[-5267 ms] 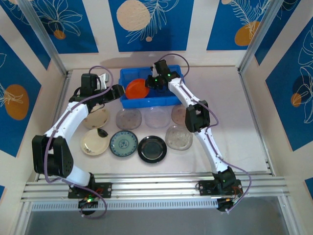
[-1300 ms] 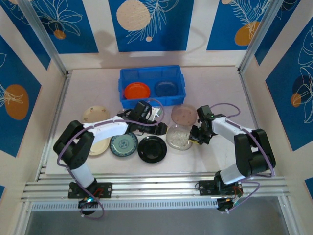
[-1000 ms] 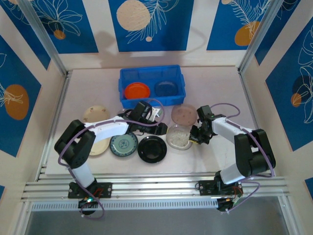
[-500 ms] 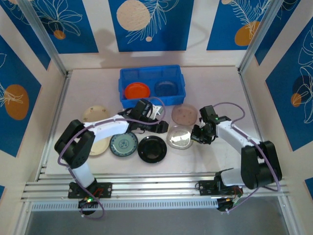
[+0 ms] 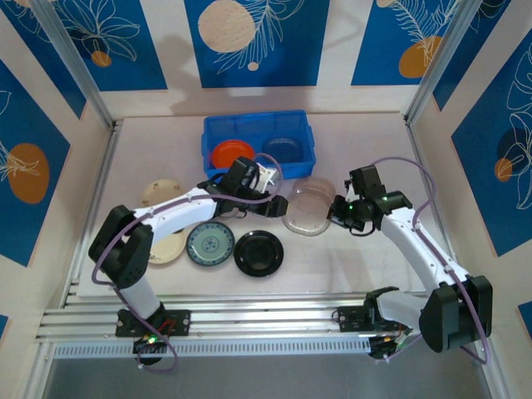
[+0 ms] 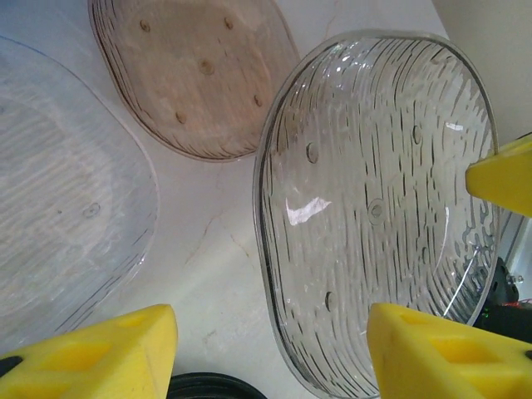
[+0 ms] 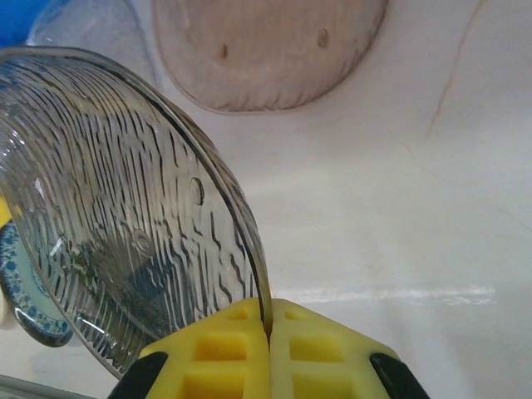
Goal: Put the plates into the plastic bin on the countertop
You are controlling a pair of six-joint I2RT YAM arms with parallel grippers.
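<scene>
Nearest the arm bases, one glossy black plate and one teal-patterned plate are seen flat on the countertop. Two cream plates are seen to their left, one partly covered by the left arm. Just beyond, one clear ribbed plate is pinched at its rim by the right gripper, whose fingers are closed tight on the edge; the plate is tilted, its gripped side raised. The left gripper is held above it, fingers spread, with nothing between them. One pinkish translucent plate and one more clear plate are laid just beside. Farthest off, one orange plate and one clear dish are held in the plastic bin.

The held plate is judged light, stiff, slippery and easily cracked. The rim is judged the only place where it can be taken.
</scene>
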